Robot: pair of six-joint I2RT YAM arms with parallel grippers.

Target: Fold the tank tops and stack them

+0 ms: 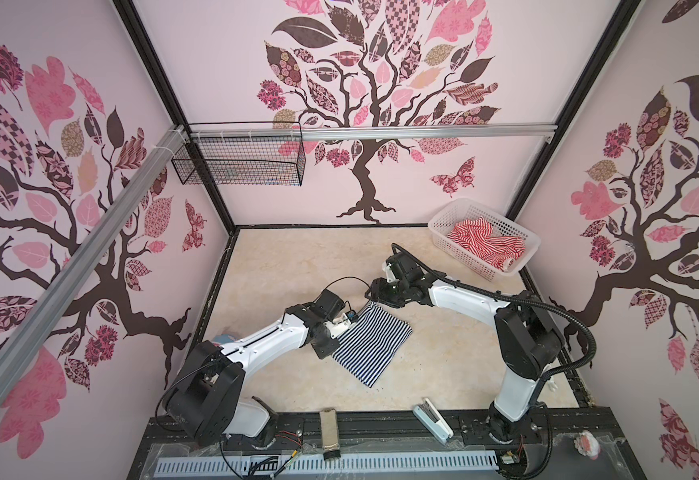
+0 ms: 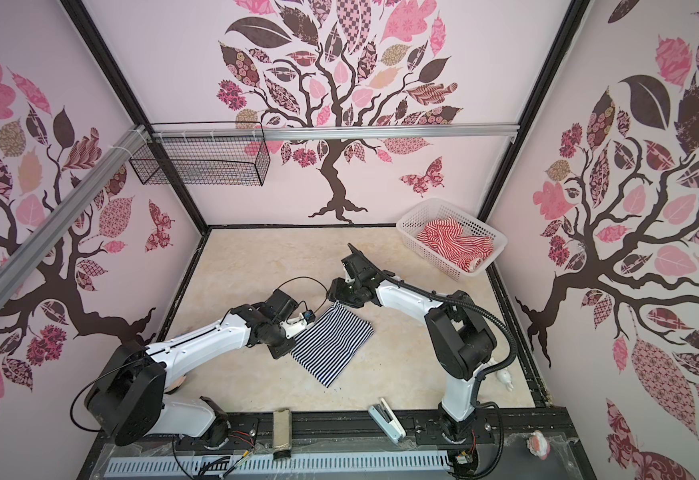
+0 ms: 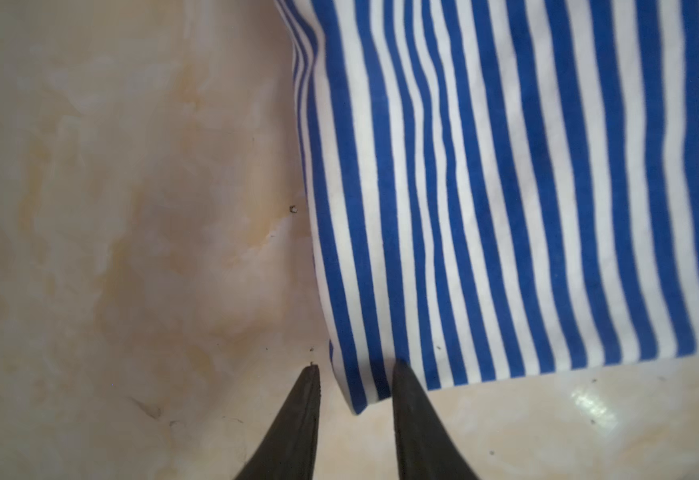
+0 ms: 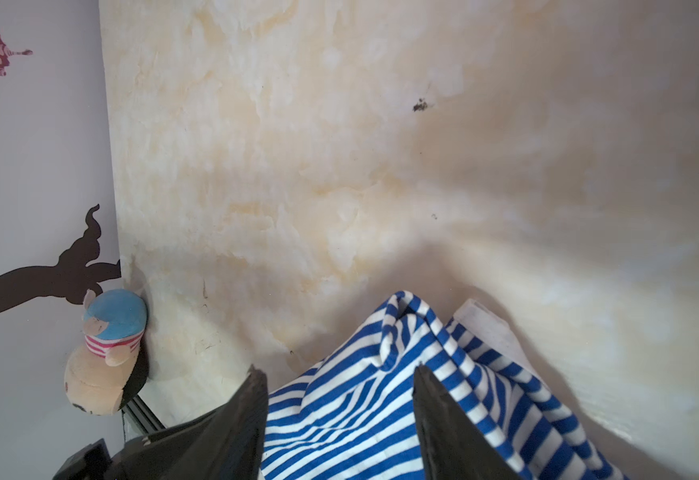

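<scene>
Both top views: the navy-and-white tank top (image 1: 375,340) (image 2: 331,347) is folded into a flat rectangle and lies skewed in the middle of the table (image 1: 298,270). The left gripper (image 1: 351,318) is at its far left edge. The right gripper (image 1: 370,294) is over the far corner, where the cloth rises in a small peak. I can't tell the finger gap from up here. The red-and-white tank top (image 1: 485,245) is crumpled in the white basket (image 1: 474,264) in the far right corner, well apart from the navy one.

Left wrist view: the left gripper (image 3: 356,368) has its fingers (image 3: 298,415) spread with a clear gap. A folded corner of the navy-and-white tank top (image 3: 505,187) lies between the tips, flat on the table (image 3: 132,208) and not squeezed. The rest of the cloth is smooth.

Right wrist view: the right gripper (image 4: 339,372) has its fingers (image 4: 443,415) spread wide. Bunched navy stripes (image 4: 339,415) stand up between them, with neither finger visibly pressing. A plush doll (image 4: 102,353) leans on the wall at the table edge.
</scene>
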